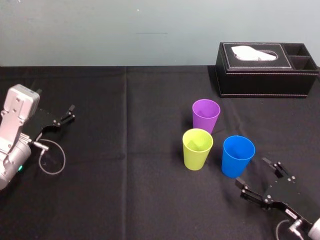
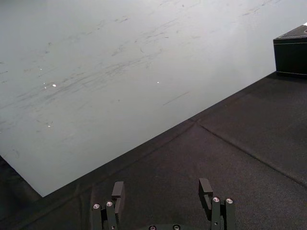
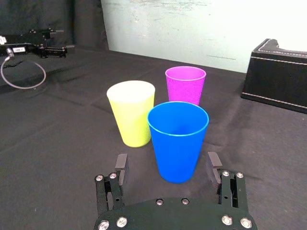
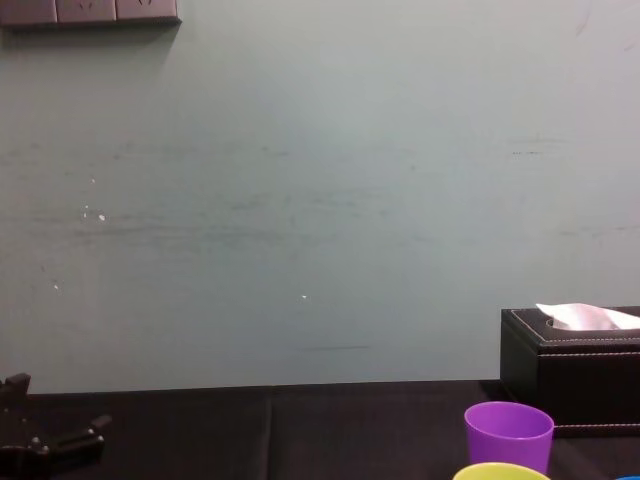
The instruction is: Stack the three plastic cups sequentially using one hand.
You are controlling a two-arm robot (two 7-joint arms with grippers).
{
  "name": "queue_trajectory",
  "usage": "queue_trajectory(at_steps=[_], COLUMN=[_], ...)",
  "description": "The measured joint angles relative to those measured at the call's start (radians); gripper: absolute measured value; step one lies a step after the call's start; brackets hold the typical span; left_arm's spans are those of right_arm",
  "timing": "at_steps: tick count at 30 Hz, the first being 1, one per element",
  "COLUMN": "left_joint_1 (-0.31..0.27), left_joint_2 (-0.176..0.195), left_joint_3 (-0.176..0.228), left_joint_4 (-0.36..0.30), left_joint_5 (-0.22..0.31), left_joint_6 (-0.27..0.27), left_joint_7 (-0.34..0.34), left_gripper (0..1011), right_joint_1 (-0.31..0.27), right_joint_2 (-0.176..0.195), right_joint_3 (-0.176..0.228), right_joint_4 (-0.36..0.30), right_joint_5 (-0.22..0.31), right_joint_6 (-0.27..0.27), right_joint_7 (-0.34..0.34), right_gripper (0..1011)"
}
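Right gripper [image 1: 252, 171] hovering low at near right, jaws spread wide, gripping nothing. Blue cup [image 1: 238, 156] standing just ahead of it. Yellow-green cup [image 1: 197, 149] standing just left of blue. Purple cup [image 1: 206, 115] standing upright behind both. Left gripper [image 1: 67, 115] sitting idle far left, jaws apart.

Left arm: at far left, grey wrist housing [image 1: 19, 109] raised. The left end effector [image 1: 64, 117] points forward and toward the right, fingers spread apart.

Right arm: comes in at lower right. The right end effector [image 1: 252, 171] sits low, angled forward and toward the left, fingers [image 3: 121, 166] parted wide, black body level.
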Motion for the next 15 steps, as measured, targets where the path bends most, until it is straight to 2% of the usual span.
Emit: queue_trajectory(at_steps=[6, 15], left_joint_1=[0.000, 0.000], left_joint_2=[0.000, 0.000], left_joint_3=[0.000, 0.000], left_joint_4=[0.000, 0.000], left_joint_5=[0.000, 0.000], left_joint_6=[0.000, 0.000], left_joint_7=[0.000, 0.000], left_gripper=[1012, 1011], right_joint_1=[0.042, 0.088], right_joint_2=[-0.049, -0.104], right_joint_3=[-0.019, -0.024], right_joint_4=[0.035, 0.075], right_joint_5=[-0.019, -0.062], right_joint_6=[0.014, 0.025], right_joint_7=[0.002, -0.006], right_gripper=[1000, 1000])
